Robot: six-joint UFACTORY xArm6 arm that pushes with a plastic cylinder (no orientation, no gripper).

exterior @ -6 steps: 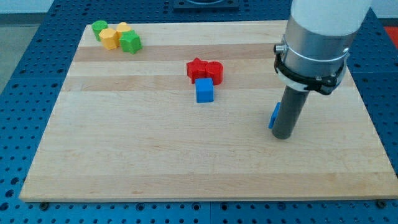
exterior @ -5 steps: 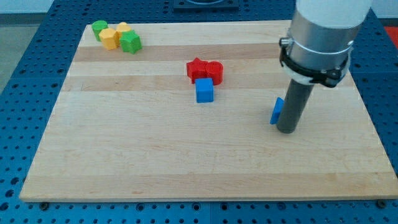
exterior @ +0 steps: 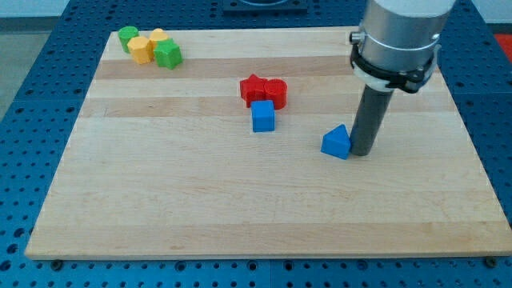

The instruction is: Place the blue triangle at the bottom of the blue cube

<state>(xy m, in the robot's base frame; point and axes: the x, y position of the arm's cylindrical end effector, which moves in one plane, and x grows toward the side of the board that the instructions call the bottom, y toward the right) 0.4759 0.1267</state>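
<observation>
The blue triangle (exterior: 337, 142) lies on the wooden board (exterior: 240, 200), right of centre. My tip (exterior: 361, 152) stands right against its right side. The blue cube (exterior: 262, 116) sits near the board's middle, to the left of and above the triangle, about a hand's width away. The cube touches the lower edge of two red blocks (exterior: 263, 90).
Two green and two yellow blocks (exterior: 150, 46) are clustered at the board's top left corner. The arm's wide grey body (exterior: 398, 36) hangs over the board's top right. The board lies on a blue perforated table.
My tip has moved up and to the left. The blue triangle, earlier mostly hidden at the rod's left, has slid left and now shows in full.
</observation>
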